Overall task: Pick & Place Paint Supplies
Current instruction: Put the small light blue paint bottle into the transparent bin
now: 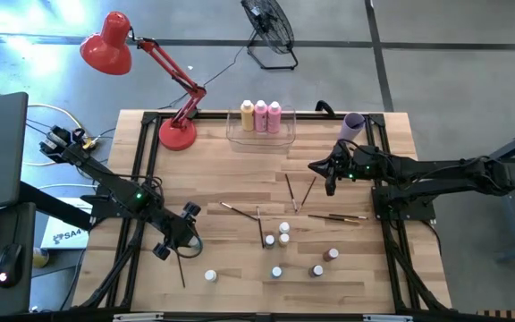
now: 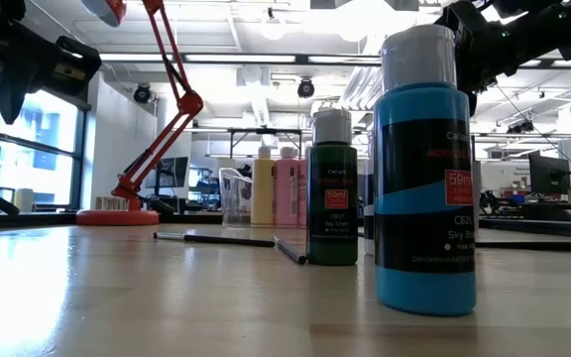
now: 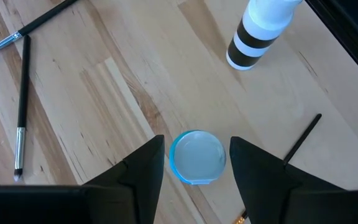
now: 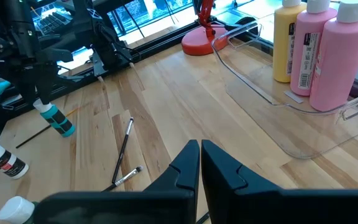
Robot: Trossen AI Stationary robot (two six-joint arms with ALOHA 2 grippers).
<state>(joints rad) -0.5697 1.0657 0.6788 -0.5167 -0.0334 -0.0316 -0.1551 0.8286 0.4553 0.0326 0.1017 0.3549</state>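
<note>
1. The left gripper (image 1: 179,229) hangs over the near left part of the wooden counter (image 1: 240,170), its jaws clamped on a small blue bottle (image 3: 197,156). In the left wrist view the bottle's white cap sits between the two dark fingers (image 3: 143,171), a finger close on either side, and in the right wrist view the bottle (image 4: 55,118) hangs tilted, clear of the wood.
2. The right gripper (image 1: 331,183) is over the far right part of the counter, near the lilac cup (image 1: 353,125). Its jaws are clenched with nothing between them (the right wrist view shows only a thin slit).
3. Three taller bottles, one yellow-orange (image 1: 247,115) and two pink (image 1: 267,116), stand side by side in the clear bin (image 1: 259,139) at the far edge of the counter.
4. Thin paintbrushes lie loose around the counter's middle: two (image 1: 299,192) near the right gripper, two (image 1: 336,216) to their right, two (image 1: 238,210) left of centre, and one (image 1: 181,268) near the left gripper.
5. Small white-capped bottles stand on the near half of the counter: a cluster of three (image 1: 278,234) in the middle, two dark reddish ones (image 1: 324,262) to the right, and two more (image 1: 210,276) nearer the front edge.
6. A red desk lamp (image 1: 150,80) stands at the counter's far left corner.
</note>
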